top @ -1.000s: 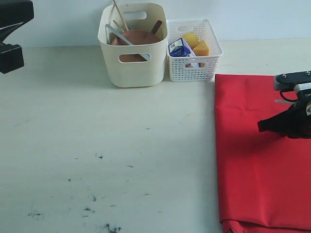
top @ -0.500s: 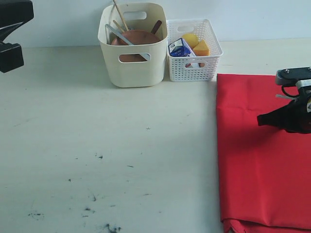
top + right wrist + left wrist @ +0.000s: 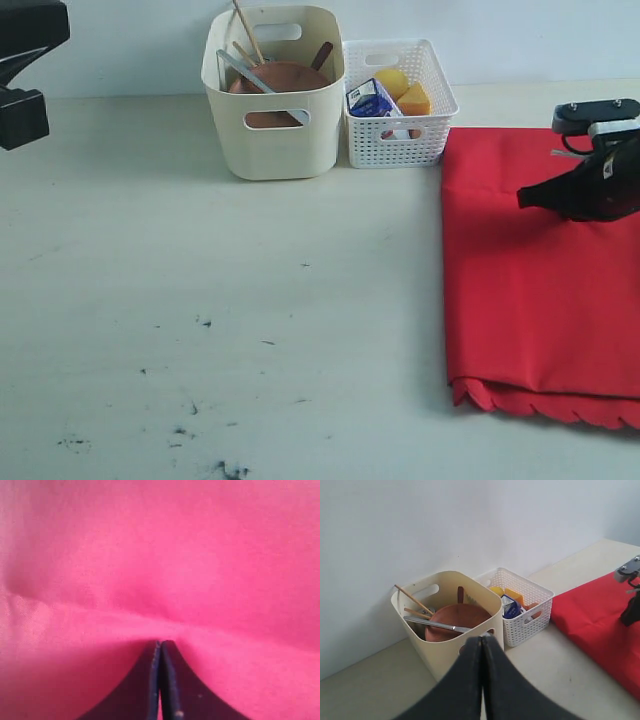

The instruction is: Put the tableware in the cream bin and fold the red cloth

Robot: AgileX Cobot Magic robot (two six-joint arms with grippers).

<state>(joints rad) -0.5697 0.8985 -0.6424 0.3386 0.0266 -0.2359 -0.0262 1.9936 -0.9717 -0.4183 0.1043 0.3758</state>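
Upper middle of the exterior view: white lattice basket (image 3: 400, 140) parked right against the cream bin (image 3: 275, 140), on its right side. Inside the basket, a blue milk carton (image 3: 373, 98), a lemon (image 3: 392, 80) and a cheese wedge (image 3: 414, 100). Inside the bin, already loaded: brown plate (image 3: 285, 75) leaning upright, knife (image 3: 240, 72) laid across it, chopsticks (image 3: 247, 32) poking above the rim, dark spoon (image 3: 323, 55) at the back right corner.

Pale, scuffed table (image 3: 200, 250) with dark smudges toward the lower left, plain white wall (image 3: 500, 40) behind. Red cloth (image 3: 520, 300) spread flat down the right side of the frame, top left corner just beside the basket, scalloped edge along the bottom.

Right gripper (image 3: 522, 199) over the upper right part of the cloth, pointing left, fingers pressed fully together. Going by the wrist view, pressing on the cloth and pushing up a ridge of fabric at the tips. Left gripper (image 3: 482, 641) up high, aimed at the bin, fingers closed tight too, holding nothing. Black bulk of the left arm (image 3: 25, 70) at the upper left edge.
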